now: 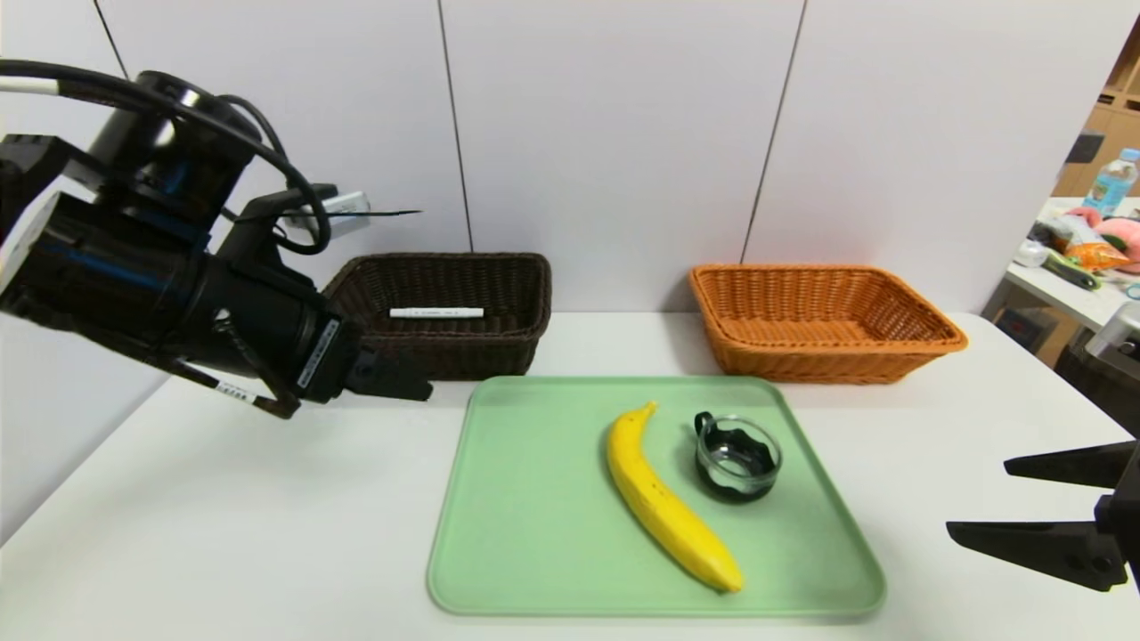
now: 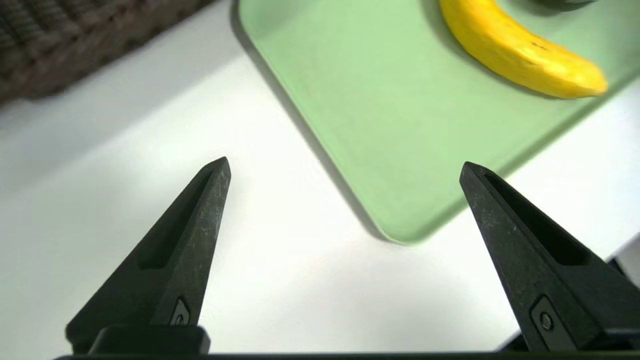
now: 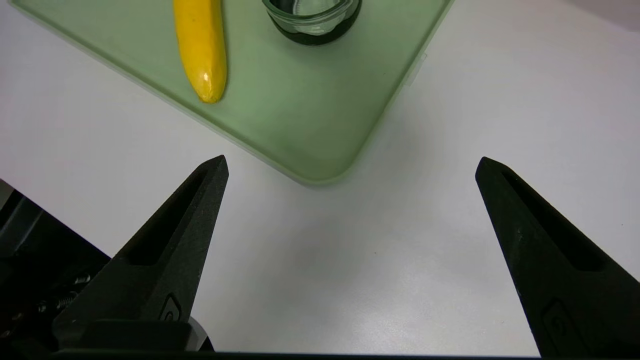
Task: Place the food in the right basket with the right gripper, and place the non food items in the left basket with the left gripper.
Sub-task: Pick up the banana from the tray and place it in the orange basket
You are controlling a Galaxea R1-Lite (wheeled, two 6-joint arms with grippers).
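Observation:
A yellow banana (image 1: 668, 507) and a small glass cup with a black base (image 1: 737, 458) lie on the green tray (image 1: 534, 534). A white pen (image 1: 436, 312) rests inside the dark brown left basket (image 1: 463, 361). The orange right basket (image 1: 819, 356) holds nothing that I can see. My left gripper (image 1: 396, 378) hovers in front of the brown basket, beside the tray's far left corner. In the left wrist view this gripper (image 2: 345, 167) stands open and empty over bare table. My right gripper (image 1: 978, 495) stands open and empty right of the tray, near the table's front.
The white table (image 1: 223, 534) carries the tray in the middle and both baskets along the back wall. A second table with clutter and a bottle (image 1: 1113, 182) stands off to the far right. The tray's near corner (image 3: 310, 170) lies just ahead of my right gripper (image 3: 351, 160).

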